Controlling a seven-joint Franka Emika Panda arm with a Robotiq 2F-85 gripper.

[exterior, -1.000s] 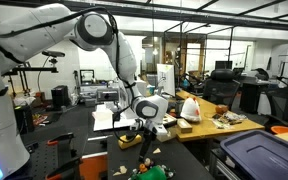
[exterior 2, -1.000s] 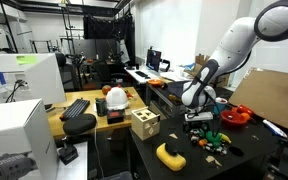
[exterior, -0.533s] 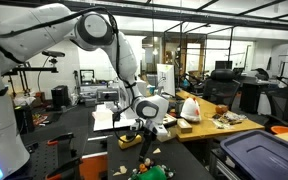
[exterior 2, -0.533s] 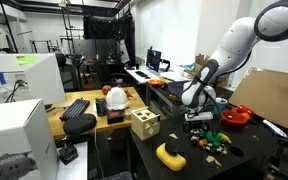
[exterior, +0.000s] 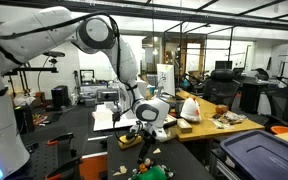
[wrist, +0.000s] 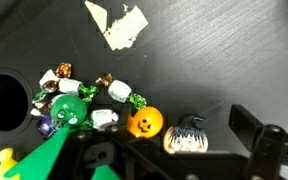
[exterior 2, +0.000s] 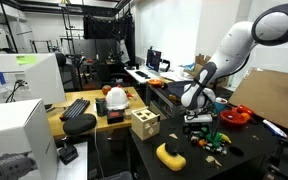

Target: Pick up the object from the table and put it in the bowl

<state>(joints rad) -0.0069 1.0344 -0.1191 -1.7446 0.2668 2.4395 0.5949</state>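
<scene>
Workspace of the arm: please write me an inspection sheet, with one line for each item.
Surface: black table; a torn pale scrap lies on it.
Job's things: small toys in a heap, among them a pumpkin ball and a green ball; orange bowl beyond them.
Clutter: yellow object and wooden cube near the table edge.
Grippers: gripper low over the toys, jaws look apart.
Cables: nothing seen on the table.
Surroundings: lab benches; keyboard on the next desk.
</scene>
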